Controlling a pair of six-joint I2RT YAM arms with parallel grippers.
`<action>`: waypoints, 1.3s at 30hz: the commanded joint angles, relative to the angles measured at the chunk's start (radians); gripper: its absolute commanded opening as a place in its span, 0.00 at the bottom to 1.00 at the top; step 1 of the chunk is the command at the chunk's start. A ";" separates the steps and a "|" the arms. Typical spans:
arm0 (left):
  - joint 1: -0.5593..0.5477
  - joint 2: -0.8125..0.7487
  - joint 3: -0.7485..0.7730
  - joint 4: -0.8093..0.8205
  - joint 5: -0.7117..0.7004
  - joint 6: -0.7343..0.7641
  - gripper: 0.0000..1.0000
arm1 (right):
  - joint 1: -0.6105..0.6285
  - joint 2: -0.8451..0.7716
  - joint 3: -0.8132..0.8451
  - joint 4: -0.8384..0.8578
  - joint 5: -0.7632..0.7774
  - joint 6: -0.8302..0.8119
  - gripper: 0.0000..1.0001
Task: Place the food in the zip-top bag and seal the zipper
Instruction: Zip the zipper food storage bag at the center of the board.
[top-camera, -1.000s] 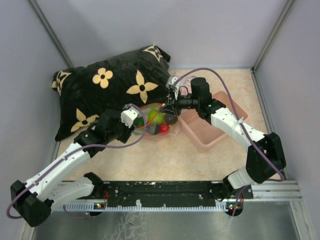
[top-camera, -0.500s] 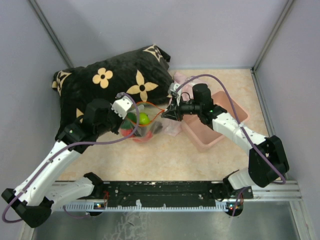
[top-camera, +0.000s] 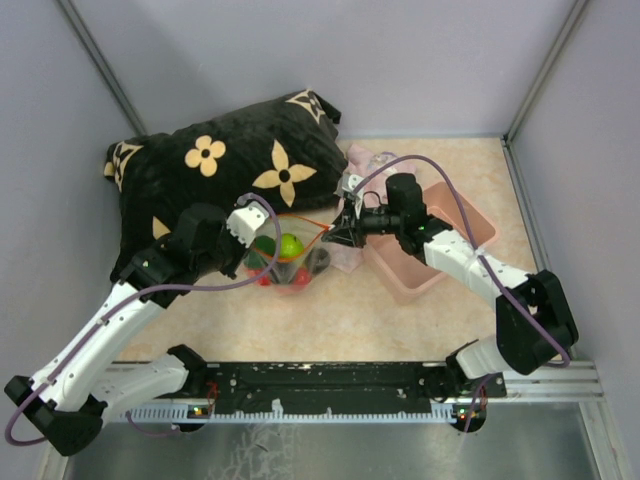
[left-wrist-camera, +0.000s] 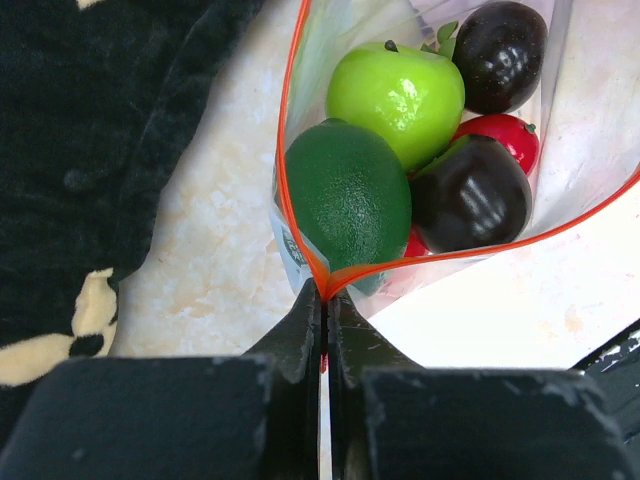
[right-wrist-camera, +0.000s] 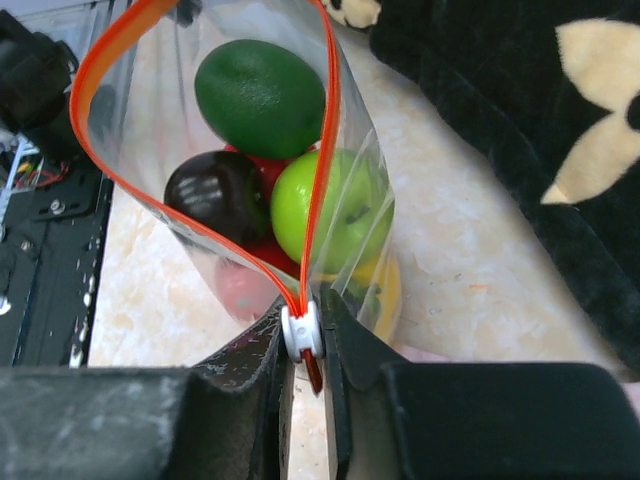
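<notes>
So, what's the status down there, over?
Left gripper shut on one end of the zipper; right gripper shut on its slider. Zip-top bag held between them, mouth open, fruit inside. Black pillow close beside, not blocking.

We see a large black pillow (top-camera: 215, 185) with cream flower shapes lying across the far left of the tabletop (top-camera: 330, 320), one corner reaching toward the back wall (top-camera: 400, 60). The tabletop is beige with a pale marbled pattern. To the right of the pillow we find a pink bin (top-camera: 405, 282), set at an angle and well apart from the near edge. Just behind the bin, near the pillow's far corner, we make out a crumpled pale pink cloth (top-camera: 366, 157); how it lies we cannot tell. Grey-lilac walls close in the tabletop on three sides. In both wrist views we see the pillow's black plush and a cream petal close by.
</notes>
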 joint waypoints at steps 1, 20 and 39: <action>0.004 -0.057 -0.007 0.051 -0.004 -0.006 0.00 | -0.009 -0.028 -0.017 0.034 -0.072 -0.096 0.19; 0.003 -0.059 -0.022 0.054 -0.016 -0.002 0.00 | -0.032 -0.074 -0.151 0.288 -0.160 -0.095 0.36; 0.004 -0.098 -0.036 0.085 -0.017 -0.003 0.00 | -0.045 -0.011 -0.159 0.446 -0.185 0.007 0.00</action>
